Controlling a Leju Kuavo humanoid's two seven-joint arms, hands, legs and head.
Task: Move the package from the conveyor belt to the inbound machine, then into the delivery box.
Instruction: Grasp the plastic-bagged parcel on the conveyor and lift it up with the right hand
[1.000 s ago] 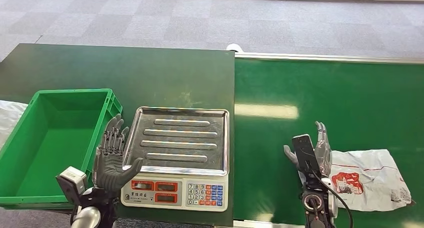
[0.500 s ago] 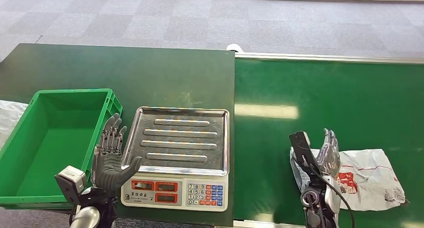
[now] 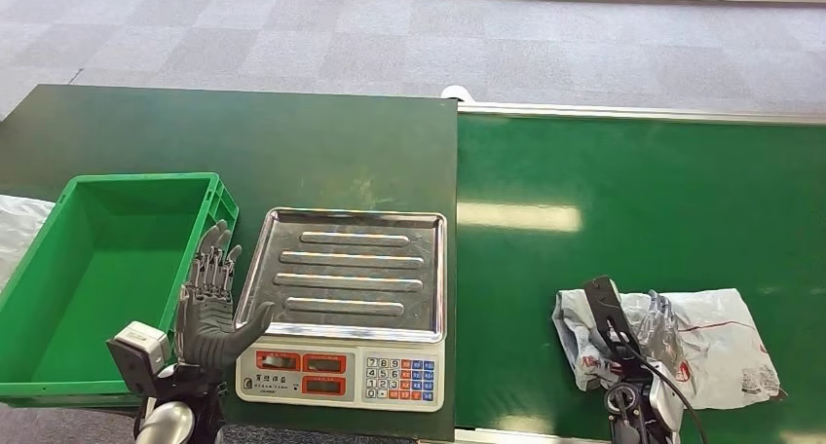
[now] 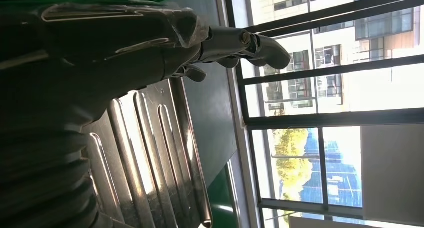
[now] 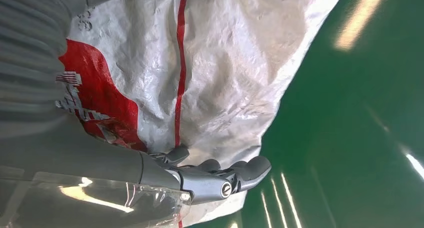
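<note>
While you are looking down from the head camera, the white plastic mailer package (image 3: 706, 342) with red printing is lying on the bright green conveyor belt (image 3: 633, 201), near the belt's front edge and to the right of the scale. Your robot's right hand (image 3: 651, 319) is resting on top of the package's left part, with its fingers lying over the crumpled plastic, and a black wrist unit is standing up just beside them. From the right wrist camera, you are seeing the fingers (image 5: 240, 170) stretched out over the edge of the package (image 5: 225, 73), with the grey thumb away from the red print; whether the bag is truly being gripped or only touched, you cannot tell. Your left hand (image 3: 211, 303) is hanging open and holding nothing, its fingers spread and pointing upward, between the green plastic crate (image 3: 58, 298) and the weighing scale (image 3: 346, 313). That scale is sitting on the dark green table (image 3: 244, 142), showing a ribbed steel pan, three red displays and a keypad along its front. From the left wrist camera, the steel pan (image 4: 150, 158) is lying just beside the open hand (image 4: 125, 53), with large windows (image 4: 330, 113) beyond the table. Grey carpet tiles (image 3: 409, 45) are covering the floor past the table and belt.
</note>
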